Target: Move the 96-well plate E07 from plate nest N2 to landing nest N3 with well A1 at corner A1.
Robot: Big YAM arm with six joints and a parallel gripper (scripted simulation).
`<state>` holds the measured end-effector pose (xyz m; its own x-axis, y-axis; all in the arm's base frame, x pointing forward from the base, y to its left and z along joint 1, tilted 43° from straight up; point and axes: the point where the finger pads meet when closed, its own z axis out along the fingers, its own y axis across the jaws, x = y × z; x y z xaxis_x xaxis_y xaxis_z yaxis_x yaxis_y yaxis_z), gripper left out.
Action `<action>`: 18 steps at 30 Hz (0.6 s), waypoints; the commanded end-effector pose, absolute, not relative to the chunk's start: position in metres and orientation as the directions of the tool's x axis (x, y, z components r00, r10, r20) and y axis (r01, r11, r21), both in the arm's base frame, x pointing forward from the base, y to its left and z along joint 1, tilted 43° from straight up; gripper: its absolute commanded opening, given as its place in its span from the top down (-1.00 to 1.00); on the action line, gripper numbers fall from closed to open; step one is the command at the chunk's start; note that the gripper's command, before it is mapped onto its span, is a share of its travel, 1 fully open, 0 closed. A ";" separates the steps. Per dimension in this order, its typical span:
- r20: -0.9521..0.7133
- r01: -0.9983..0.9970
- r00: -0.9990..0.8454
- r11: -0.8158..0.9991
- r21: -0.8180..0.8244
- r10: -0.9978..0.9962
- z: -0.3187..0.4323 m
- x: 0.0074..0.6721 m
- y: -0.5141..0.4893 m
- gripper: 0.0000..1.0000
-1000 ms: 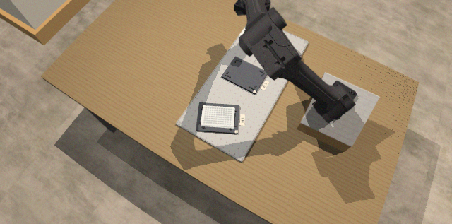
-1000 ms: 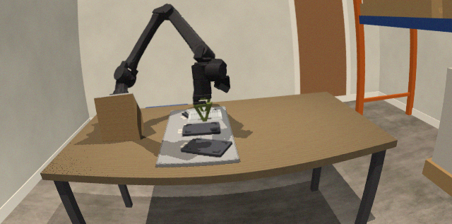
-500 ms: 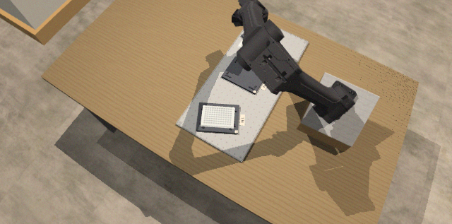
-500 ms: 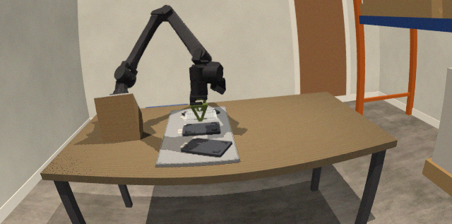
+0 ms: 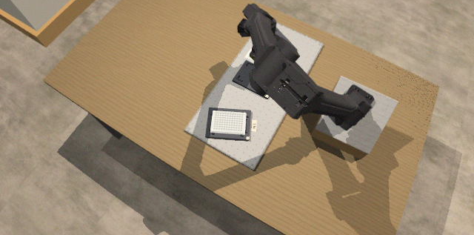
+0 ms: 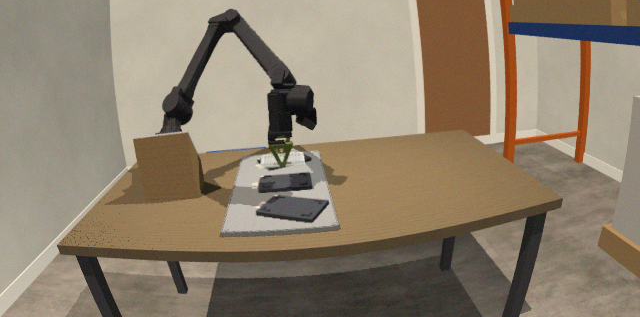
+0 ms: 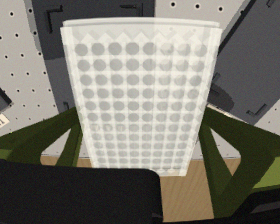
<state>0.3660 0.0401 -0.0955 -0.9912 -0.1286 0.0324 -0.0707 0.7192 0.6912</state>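
My gripper [image 6: 281, 153] has green fingers and is shut on the long sides of the white 96-well plate E07 [image 7: 140, 96]. It holds the plate level, a little above the grey deck. In the wrist view an empty dark nest [image 7: 91, 10] lies partly behind the plate. A second empty nest [image 7: 257, 63], turned at an angle, lies to its right. In the top view my arm [image 5: 274, 72] hides the gripper and part of the middle nest [image 5: 244, 75]. Plate E01 [image 5: 228, 122] sits flat on nest N1 beside its label [image 5: 254, 125].
The grey perforated deck [image 5: 255, 94] lies across the wooden table. Two empty nests show in the exterior view, a near one [image 6: 292, 208] and a middle one [image 6: 285, 183]. My base stands on a block [image 5: 357, 120]. An orange rack [image 6: 545, 57] is at the far right.
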 end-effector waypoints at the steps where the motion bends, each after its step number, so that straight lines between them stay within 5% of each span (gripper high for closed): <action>1: 0.001 -0.075 -0.995 0.729 0.681 -0.103 -0.084 0.379 0.039 1.00; 18: -0.001 -0.076 -0.995 0.727 0.683 -0.103 -0.049 0.372 0.076 1.00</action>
